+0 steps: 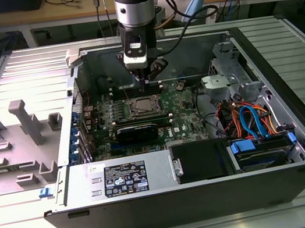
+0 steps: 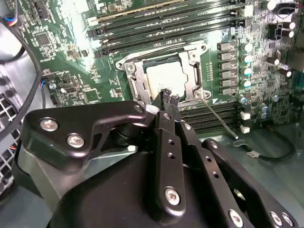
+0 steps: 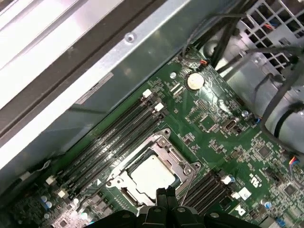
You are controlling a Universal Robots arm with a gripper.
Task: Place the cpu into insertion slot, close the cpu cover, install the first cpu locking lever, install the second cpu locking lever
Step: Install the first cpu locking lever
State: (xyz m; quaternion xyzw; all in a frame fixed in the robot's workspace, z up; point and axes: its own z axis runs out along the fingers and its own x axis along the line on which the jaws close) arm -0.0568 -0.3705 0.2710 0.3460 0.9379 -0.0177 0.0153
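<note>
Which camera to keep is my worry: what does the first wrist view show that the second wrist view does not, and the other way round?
The first wrist view brings the round coin cell, the grey case wall and the bundled black cables. The second wrist view brings the black, screw-studded body of the gripper and a thin metal lever slanting across the memory slots. Both wrist views share the cpu seated under the cpu cover, with the shut gripper tips close to the socket's edge.
</note>
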